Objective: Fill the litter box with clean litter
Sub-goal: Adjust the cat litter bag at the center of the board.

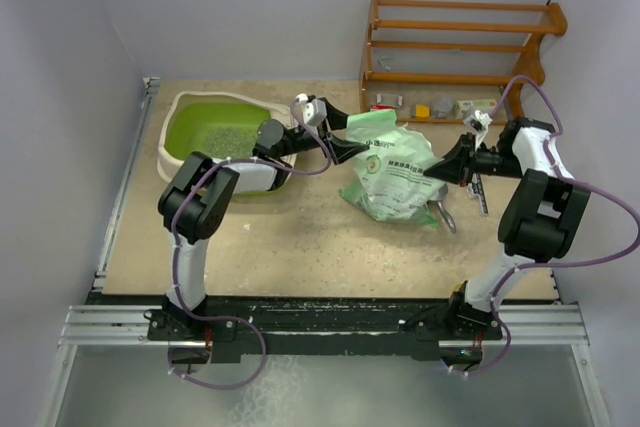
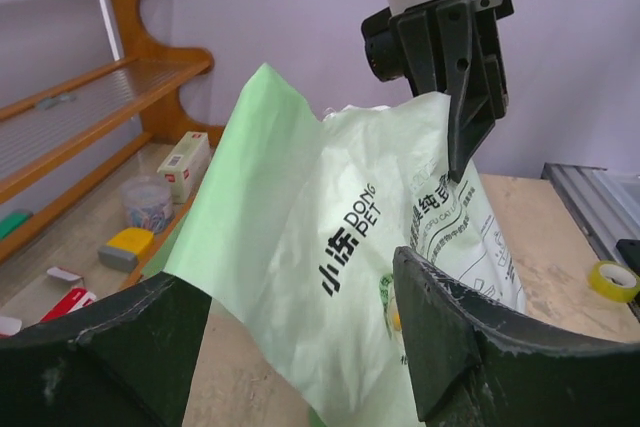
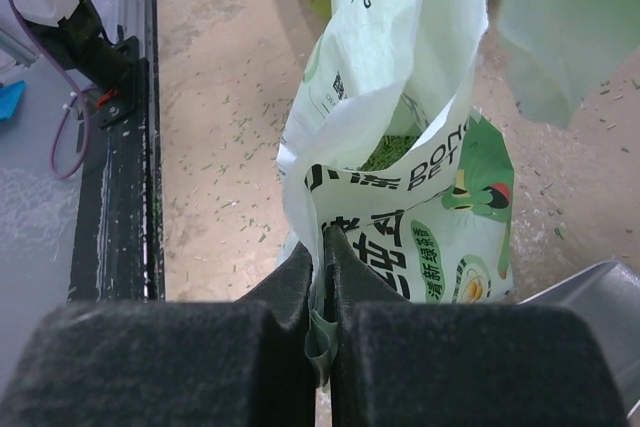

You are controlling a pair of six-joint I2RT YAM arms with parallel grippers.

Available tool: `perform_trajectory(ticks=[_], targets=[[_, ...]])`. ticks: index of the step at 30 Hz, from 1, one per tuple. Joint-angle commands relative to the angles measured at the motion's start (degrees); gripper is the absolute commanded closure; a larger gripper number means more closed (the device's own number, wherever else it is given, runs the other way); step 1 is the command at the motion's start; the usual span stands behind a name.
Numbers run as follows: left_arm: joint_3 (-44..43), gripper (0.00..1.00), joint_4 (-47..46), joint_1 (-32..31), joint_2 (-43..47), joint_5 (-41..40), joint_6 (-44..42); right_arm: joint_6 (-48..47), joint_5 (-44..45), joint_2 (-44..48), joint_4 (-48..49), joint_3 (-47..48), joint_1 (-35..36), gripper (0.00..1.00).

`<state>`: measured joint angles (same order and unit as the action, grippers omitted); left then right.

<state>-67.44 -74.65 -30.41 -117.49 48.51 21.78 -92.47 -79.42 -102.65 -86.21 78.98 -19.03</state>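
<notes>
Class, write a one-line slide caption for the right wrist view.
Right gripper shut on the edge of the pale green bag, green litter showing inside its open top.

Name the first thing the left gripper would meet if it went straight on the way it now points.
Most likely the pale green litter bag, which fills the gap ahead of the left gripper's open jaws; how far off is unclear.

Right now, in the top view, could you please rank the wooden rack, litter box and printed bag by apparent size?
wooden rack
litter box
printed bag
Box and bag look close, so unsure.
</notes>
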Motion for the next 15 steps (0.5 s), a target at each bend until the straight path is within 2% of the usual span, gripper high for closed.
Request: perform_trajectory(ticks=[1,4,7,9,12,15], targets=[[-4.31,0.39,-3.36,-0.56,-2.08,3.92,6.87,-0.39,-0.17,3.08,-3.26,-0.98,0.09,1.0],[-9.95,0.64,5.84,-1.36,-3.31,8.61,7.73,-0.61,0.04,3.45,-3.26,-1.44,0.11,1.0],[-11.59,0.95,18.39,-2.29,-2.55,8.68,2.9,-0.54,0.09,4.05,-3.41,-1.58,0.01,1.0],[-12.81,0.97,32.46,-2.34,-0.44,5.69,-4.02,-0.2,0.25,4.63,-3.5,-1.51,-0.01,1.0],[-17.27,0.97,60.54,-2.39,3.85,0.48,-16.35,0.91,0.85,5.53,-3.49,-1.23,-0.53,1.0],[-16.06,0.97,74.26,-2.46,9.95,-4.89,-22.82,2.53,2.24,6.01,-2.37,-1.15,-2.02,1.0]])
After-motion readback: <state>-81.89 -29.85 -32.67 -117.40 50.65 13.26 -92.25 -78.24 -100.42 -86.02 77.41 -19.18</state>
